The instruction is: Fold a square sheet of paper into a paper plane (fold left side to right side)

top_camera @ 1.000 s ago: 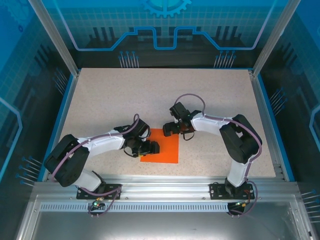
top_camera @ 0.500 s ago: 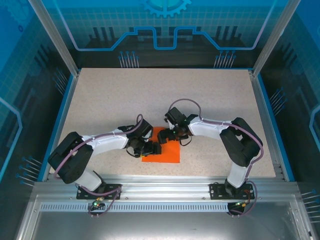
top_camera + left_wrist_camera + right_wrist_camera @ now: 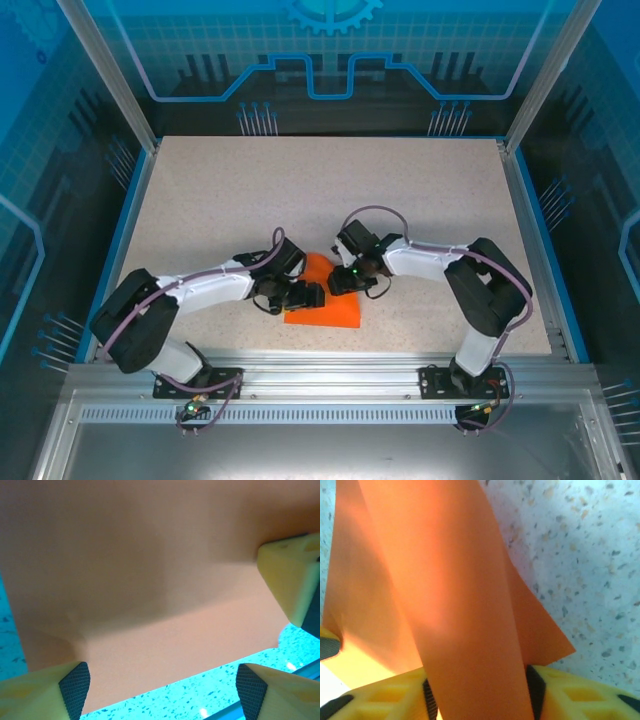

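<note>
Orange square sheet of paper (image 3: 332,312) is lying near the table's (image 3: 300,190) front edge. The left gripper (image 3: 305,295), released, is pinning it steady for folding. The right gripper (image 3: 340,283) is straddling a lifted flap, though I cannot tell whether it is clamping.

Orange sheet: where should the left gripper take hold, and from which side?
Probably the lifted far-right flap of the square sheet of paper, approached from the left: it stands off the table, whereas the near part lies flat, offering no lip.

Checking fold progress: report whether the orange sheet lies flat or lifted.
Partly lifted, not folded: the square sheet of paper stands off the table between the fingers of the right gripper; its near edge lies flat.
</note>
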Controlling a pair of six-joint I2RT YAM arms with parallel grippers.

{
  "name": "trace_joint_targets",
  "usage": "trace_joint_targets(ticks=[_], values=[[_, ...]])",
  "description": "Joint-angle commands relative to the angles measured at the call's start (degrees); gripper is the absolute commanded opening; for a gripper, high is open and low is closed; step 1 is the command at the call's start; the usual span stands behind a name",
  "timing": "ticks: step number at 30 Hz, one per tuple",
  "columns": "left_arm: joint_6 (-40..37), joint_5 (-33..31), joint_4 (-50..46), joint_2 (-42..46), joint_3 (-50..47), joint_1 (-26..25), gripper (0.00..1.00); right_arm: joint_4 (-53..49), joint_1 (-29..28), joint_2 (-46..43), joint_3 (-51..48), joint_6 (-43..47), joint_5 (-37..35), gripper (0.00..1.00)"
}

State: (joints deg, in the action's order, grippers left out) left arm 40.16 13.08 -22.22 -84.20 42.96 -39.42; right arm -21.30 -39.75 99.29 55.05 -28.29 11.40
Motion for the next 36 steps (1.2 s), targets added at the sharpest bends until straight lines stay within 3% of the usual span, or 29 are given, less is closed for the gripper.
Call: trace_joint_targets(ticks=[1, 10, 15, 25, 33, 36], values=[[-1.2, -2.0, -2.3, 4.3, 1.9, 1.1, 0.82, 3.9, 3.2, -4.3, -3.0, 2.6, 5.6, 0.38], [-3.7, 2.2, -1.0, 14.9, 1.5, 13.7, 0.84, 17.9, 14.0, -11.7, -13.0, 5.6, 22.8, 0.26], [-5.6, 2.6, -1.6, 17.3, 1.6, 15.4, 0.85, 17.2, 14.6, -10.9, -12.2, 7.3, 25.2, 0.26], [-5.0, 2.4, -1.3, 18.4, -1.5, 15.6, 0.85, 19.4, 12.4, -5.1, -11.9, 4.5, 24.0, 0.27], [-6.8, 1.5, -2.6, 19.8, -1.0, 15.5, 0.85, 13.7, 12.2, -10.3, -10.6, 7.1, 15.0, 0.01], [-7.5, 1.6, -2.3, 20.2, -0.6, 15.6, 0.85, 13.1, 13.0, -12.4, -10.7, 8.8, 15.7, 0.00]])
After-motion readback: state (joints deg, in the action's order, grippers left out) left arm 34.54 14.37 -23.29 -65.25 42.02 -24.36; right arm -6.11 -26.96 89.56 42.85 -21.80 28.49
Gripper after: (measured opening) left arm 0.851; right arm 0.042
